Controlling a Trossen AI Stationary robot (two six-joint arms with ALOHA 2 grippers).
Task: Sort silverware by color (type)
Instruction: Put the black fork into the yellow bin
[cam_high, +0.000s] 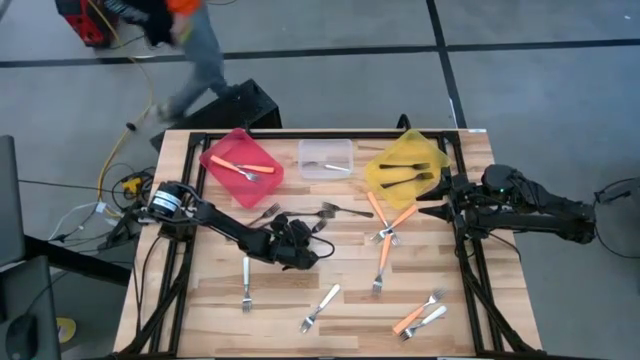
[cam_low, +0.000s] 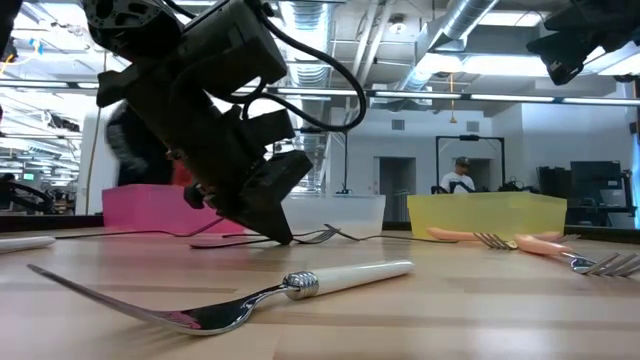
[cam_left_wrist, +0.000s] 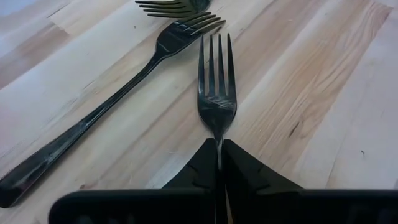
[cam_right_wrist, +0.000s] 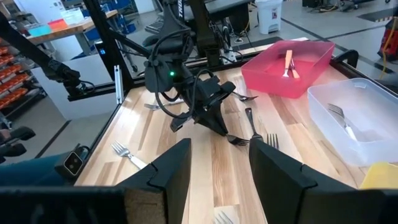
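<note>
Between pads of left tool (cam_left_wrist: 219, 163): black fork (cam_left_wrist: 216, 93), pinched at neck, lying flat on desk (cam_left_wrist: 323, 93). Second black fork (cam_left_wrist: 112, 106) just beside. Item: probably metal, stiff, thin, slippery. Best hold: handle, edgewise. Right tool (cam_right_wrist: 217, 163) partly open.

- A robotics lab or workshop hall.
- Exposed ceiling ducts (cam_low: 470, 20) and strip lights overhead.
- Cables (cam_high: 120, 150) trail over grey floor at 10 o'clock of the wooden bench (cam_high: 280, 300).
- Shelving (cam_right_wrist: 18, 68) holds orange parts.
</note>
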